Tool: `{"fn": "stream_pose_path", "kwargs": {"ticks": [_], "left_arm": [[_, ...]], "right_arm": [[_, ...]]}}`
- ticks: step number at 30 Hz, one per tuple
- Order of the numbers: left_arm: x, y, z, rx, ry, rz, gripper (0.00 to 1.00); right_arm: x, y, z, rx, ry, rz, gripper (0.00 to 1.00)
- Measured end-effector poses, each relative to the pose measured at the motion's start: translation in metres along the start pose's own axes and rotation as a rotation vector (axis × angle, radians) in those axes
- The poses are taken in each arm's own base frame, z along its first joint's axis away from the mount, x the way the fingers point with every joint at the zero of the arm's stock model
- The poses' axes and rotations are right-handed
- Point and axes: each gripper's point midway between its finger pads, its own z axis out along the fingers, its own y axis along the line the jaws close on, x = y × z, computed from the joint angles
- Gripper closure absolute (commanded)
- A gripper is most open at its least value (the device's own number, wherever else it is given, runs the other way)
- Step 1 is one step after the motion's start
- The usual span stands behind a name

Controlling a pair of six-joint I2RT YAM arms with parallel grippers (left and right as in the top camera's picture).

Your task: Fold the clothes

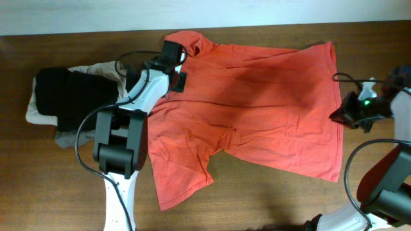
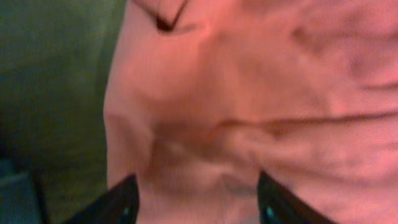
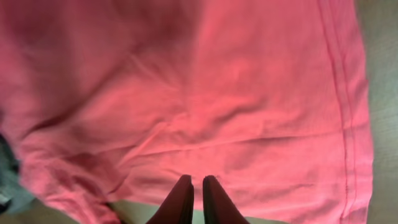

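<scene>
Red-orange T-shirt [image 1: 257,109] lies spread on the wood bench [image 1: 257,205], roughly flat w/ wrinkles through the middle. The neck end is at upper left, the hem runs down the right side, and one short sleeve sticks out toward the bottom left.

Left arm [image 1: 138,96] reaches up from the near edge to the neck area. The left jaws are open: in the left wrist view the two fingers [image 2: 124,202] stand wide apart w/ rumpled shirt cloth showing between them. Can't tell if the tips touch the cloth.

Right arm [image 1: 392,96] comes in from the right side. The right jaws are closed, and the fingers [image 3: 183,196] are nearly together w/ only a thin slit between. The tips hover well above the shirt near the hem, w/ a stitched seam running along the cloth's right side in that view. No cloth is pinched.

Left of the shirt, just beside the left arm, is a pile of other garments: black [image 1: 64,93] on top, beige [image 1: 96,67] behind, grey [image 1: 64,138] poking out underneath. The pile is apart from the shirt.
</scene>
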Motion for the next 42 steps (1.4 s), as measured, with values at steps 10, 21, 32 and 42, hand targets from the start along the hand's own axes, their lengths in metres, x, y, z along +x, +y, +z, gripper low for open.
{"fn": "stream_pose_path", "kwargs": {"ticks": [10,21,32,42], "left_arm": [[-0.062,0.013,-0.094,0.011,-0.061,-0.007,0.3],[-0.066,0.023,-0.151,0.011,-0.076,-0.011,0.3],[-0.068,0.029,-0.19,0.011,-0.117,-0.017,0.29],[-0.054,0.051,-0.231,-0.077,-0.111,0.013,0.21]], "right_arm": [[0.05,-0.05,0.079,0.177,0.075,0.223,0.88],[0.038,-0.101,0.075,0.439,-0.132,0.323,0.88],[0.017,-0.114,0.063,0.532,-0.204,0.246,0.85],[-0.001,-0.053,0.022,0.345,-0.119,0.172,0.78]]}}
